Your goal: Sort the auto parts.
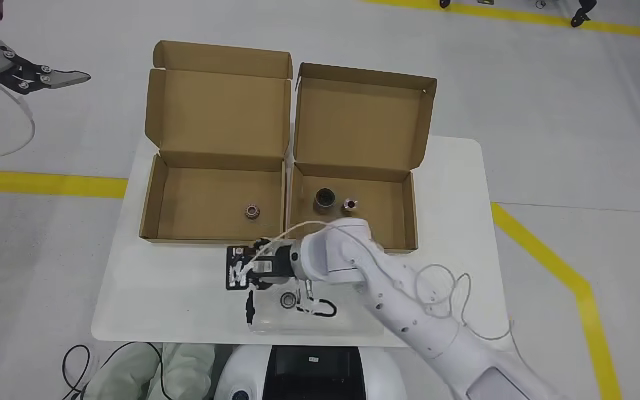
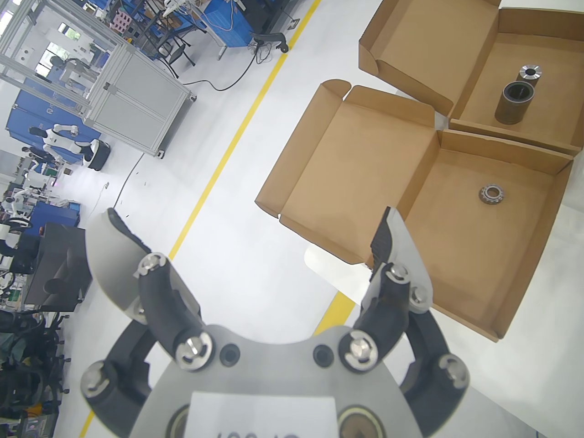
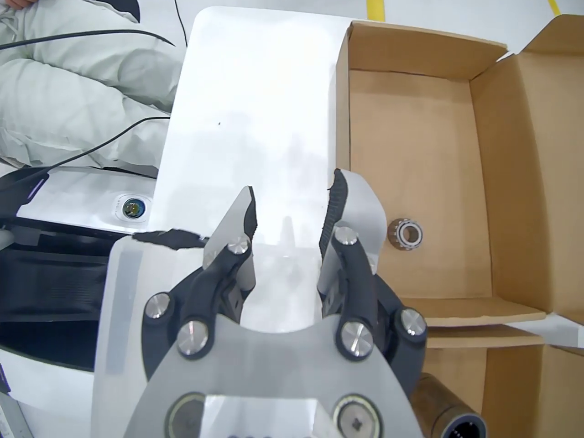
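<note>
Two open cardboard boxes stand side by side on the white table (image 1: 440, 200). The left box (image 1: 165, 205) holds a small bearing (image 1: 251, 210) (image 2: 490, 193) (image 3: 405, 234). In the right box (image 1: 395, 215) are a dark cylinder (image 1: 326, 199) (image 2: 513, 103) and a small silver part (image 1: 348, 205) (image 2: 529, 72). My right gripper (image 1: 238, 270) (image 3: 294, 186) hangs open and empty over the edge of a clear plastic tray just in front of the left box. A ring-shaped part (image 1: 290, 298) lies in the tray beside that arm's wrist. My left gripper (image 1: 45, 74) (image 2: 248, 218) is open and empty, off the table over the floor at the far left.
A black loop-shaped item (image 1: 322, 306) lies by the ring part near the table's front edge. Both box lids (image 1: 220, 110) stand folded back behind the boxes. A yellow floor line (image 1: 60, 184) runs past the table's left side.
</note>
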`<state>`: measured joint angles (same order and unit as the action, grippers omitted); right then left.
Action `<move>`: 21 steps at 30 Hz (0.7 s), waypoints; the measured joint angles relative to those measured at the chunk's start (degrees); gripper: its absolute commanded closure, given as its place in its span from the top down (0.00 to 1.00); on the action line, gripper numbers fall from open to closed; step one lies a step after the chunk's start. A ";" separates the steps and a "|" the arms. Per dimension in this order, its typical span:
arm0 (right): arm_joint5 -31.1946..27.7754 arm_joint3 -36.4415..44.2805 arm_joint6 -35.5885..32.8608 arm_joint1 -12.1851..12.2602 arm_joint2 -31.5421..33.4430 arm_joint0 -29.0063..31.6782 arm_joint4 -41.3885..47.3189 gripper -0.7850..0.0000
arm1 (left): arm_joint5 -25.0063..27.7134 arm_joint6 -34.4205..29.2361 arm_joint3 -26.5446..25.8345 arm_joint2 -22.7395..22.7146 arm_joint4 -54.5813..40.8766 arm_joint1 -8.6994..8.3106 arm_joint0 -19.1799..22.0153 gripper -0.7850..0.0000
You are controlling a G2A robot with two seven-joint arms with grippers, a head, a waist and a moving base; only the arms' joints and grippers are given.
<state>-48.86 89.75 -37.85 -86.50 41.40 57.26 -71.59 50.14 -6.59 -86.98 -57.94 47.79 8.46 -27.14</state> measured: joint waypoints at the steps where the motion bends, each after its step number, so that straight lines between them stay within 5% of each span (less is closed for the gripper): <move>1: -0.71 1.29 -0.12 0.53 0.71 1.35 -0.56 0.35 | 0.00 0.00 0.00 0.00 0.00 0.00 0.00 1.00; 12: -4.66 11.73 1.90 5.48 8.40 14.44 -8.46 0.36 | 0.00 0.00 0.00 0.00 0.00 0.00 0.00 1.00; 21: -5.26 10.94 -3.22 6.88 7.52 16.45 -11.78 0.36 | 0.00 0.00 0.00 0.00 0.00 0.00 0.00 1.00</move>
<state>-54.11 100.68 -41.07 -79.62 48.92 73.71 -83.37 50.14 -6.59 -86.98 -57.94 47.79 8.46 -27.14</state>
